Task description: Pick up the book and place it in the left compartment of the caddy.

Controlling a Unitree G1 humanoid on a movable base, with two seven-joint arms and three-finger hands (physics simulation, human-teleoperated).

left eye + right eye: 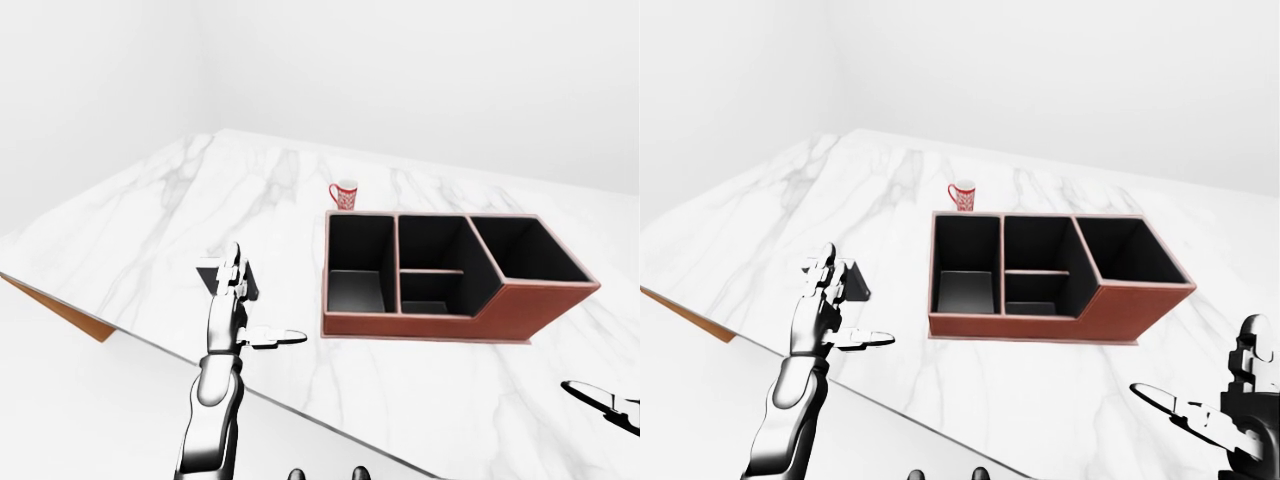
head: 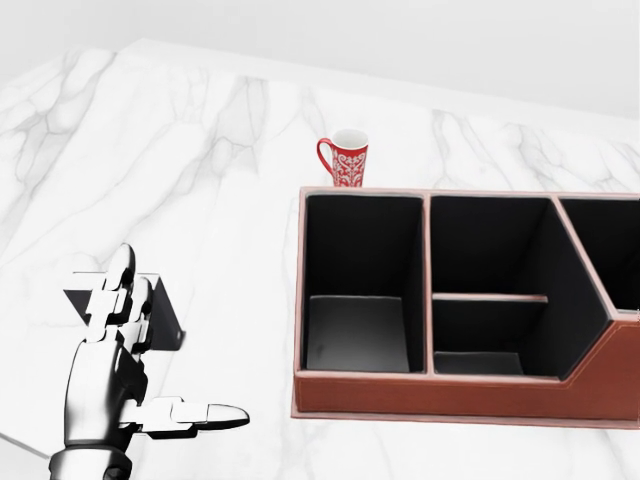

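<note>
The book (image 2: pixel 160 310) stands upright on the marble table (image 2: pixel 230 150), well left of the caddy (image 2: pixel 460 395) and partly hidden by the left hand (image 2: pixel 120 370), which is spread wide and holds nothing. The right hand (image 1: pixel 1230 410) is also held open, right of the caddy. The book should be gripped squarely across its edges.
</note>
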